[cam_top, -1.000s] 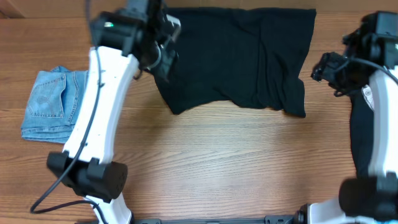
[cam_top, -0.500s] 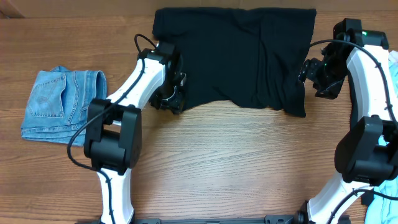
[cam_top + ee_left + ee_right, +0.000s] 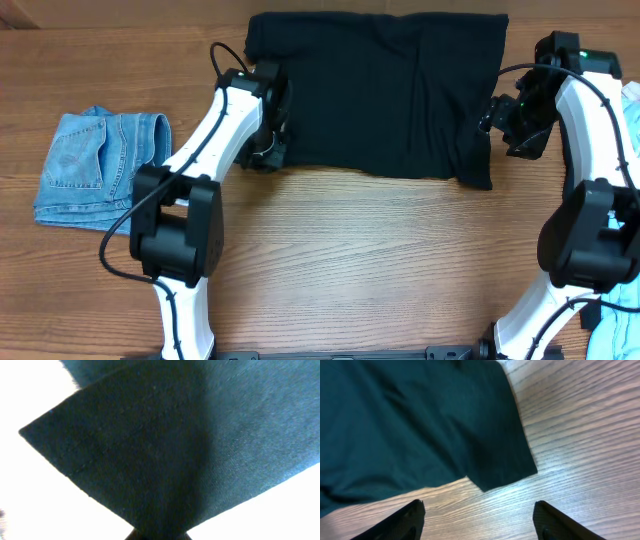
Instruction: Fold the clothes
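Note:
A large plain black garment (image 3: pixel 380 90) lies spread on the far half of the wooden table (image 3: pixel 350 260). My left gripper (image 3: pixel 268 152) sits at its near left corner. In the left wrist view the black fabric (image 3: pixel 165 450) fills part of the frame and narrows into the left gripper (image 3: pixel 159 535), which is shut on it. My right gripper (image 3: pixel 508 125) hovers beside the garment's right edge. In the right wrist view the right gripper (image 3: pixel 479 520) stands open over bare wood, with the garment's near right corner (image 3: pixel 490 472) just ahead of the fingertips (image 3: pixel 414 512).
Folded blue jeans (image 3: pixel 95 165) lie on the table's left side. A pale-blue cloth (image 3: pixel 618 322) shows at the right edge, behind the right arm. Bare wood stretches along the near half between the two arm bases.
The left arm came down onto the garment's near left corner and its jaws closed on the fabric; that corner has drawn up and the hem is straighter. The right gripper opened slightly wider.

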### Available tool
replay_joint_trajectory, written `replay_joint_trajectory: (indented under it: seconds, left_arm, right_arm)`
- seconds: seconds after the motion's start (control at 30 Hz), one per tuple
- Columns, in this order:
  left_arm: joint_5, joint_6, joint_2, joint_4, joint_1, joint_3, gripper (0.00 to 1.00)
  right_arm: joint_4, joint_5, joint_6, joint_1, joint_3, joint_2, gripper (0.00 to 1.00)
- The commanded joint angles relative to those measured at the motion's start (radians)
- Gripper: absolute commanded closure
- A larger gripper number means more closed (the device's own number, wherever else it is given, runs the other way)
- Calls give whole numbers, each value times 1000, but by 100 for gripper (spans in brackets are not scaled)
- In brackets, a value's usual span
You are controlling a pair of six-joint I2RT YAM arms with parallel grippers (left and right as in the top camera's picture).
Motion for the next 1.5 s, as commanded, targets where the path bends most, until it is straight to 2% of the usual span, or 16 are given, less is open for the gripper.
replay_joint_trajectory:
  seconds: [0.0,0.27,0.33,0.37,0.57,0.6,0.8,1.03,1.33,1.47]
  left_arm:
    - [-117,-21,-47,-46,33,24,96]
    - [-153,-51,-47,-80,101,24,96]
    - [-155,-50,-47,-80,103,24,96]
    - [-161,-51,-47,-80,103,24,96]
    - [-161,-51,-48,-101,104,24,96]
    - [-161,-51,-50,-110,104,24,96]
    - [-160,-116,-79,-231,103,24,96]
    - [-124,-182,-145,-451,100,3,96]
    - [-105,-205,-424,-447,100,-177,96]
    - [-104,-203,-512,-342,103,-269,79]
  right_arm:
    - [36,27,-9,-18,-73,61,24]
    - [122,19,-5,-35,-296,74,25]
    - [146,23,-2,-37,-345,74,29]
    - [147,31,0,-41,-359,74,33]
    - [147,115,48,-57,-444,74,91]
    - [128,156,58,-61,-441,74,96]
    - [6,333,145,-130,-393,-16,96]
    - [-70,340,148,-178,-392,-263,96]
    - [-145,308,148,-177,-393,-338,96]
    - [-106,227,91,-177,-394,-338,96]
